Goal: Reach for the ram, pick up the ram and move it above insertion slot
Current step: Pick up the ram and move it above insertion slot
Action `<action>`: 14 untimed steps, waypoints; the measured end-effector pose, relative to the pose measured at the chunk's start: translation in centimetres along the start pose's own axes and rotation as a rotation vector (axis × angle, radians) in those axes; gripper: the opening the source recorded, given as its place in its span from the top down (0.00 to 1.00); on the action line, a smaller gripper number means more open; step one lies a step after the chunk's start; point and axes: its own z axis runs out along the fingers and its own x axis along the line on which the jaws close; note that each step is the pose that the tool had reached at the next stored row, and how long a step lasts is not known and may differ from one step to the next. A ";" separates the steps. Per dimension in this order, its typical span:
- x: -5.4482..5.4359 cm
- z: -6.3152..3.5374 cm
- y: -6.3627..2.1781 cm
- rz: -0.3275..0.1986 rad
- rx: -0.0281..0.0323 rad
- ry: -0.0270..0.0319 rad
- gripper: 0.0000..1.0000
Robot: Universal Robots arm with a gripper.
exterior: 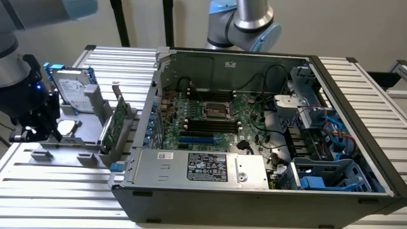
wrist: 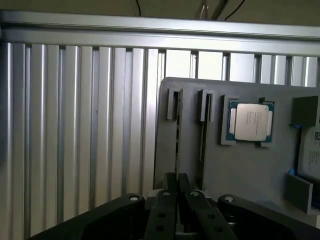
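1. Tabletop (exterior: 356, 86): ribbed metal slats carrying everything, so parts are within reach from above.
2. Computer case (exterior: 254, 202): lies open on its side, so the board faces up. The insertion slot (exterior: 213, 126), one of several parallel black sockets, sits near the board's middle.
3. Grey holder (wrist: 240, 175): sits beside the case, on the exterior view's left. Its grooves keep parts standing on edge, which should make them easy to pinch.
4. Gripper (wrist: 176, 176): hovers over the holder, well apart from the case.
5. Ram (wrist: 177, 142): stands on edge in a groove, in line with the fingertips and reaching between them, apparently gripped.
6. Fingers (wrist: 166, 205): closed together, seemingly holding the ram.
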 end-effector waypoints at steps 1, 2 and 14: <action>0.0 -0.46 -0.20 0.000 0.0001 0.0000 0.87; 0.0 -0.91 -0.43 0.000 0.0000 0.0000 0.87; 0.0 -6.56 -4.83 0.000 -0.0002 -0.0024 0.87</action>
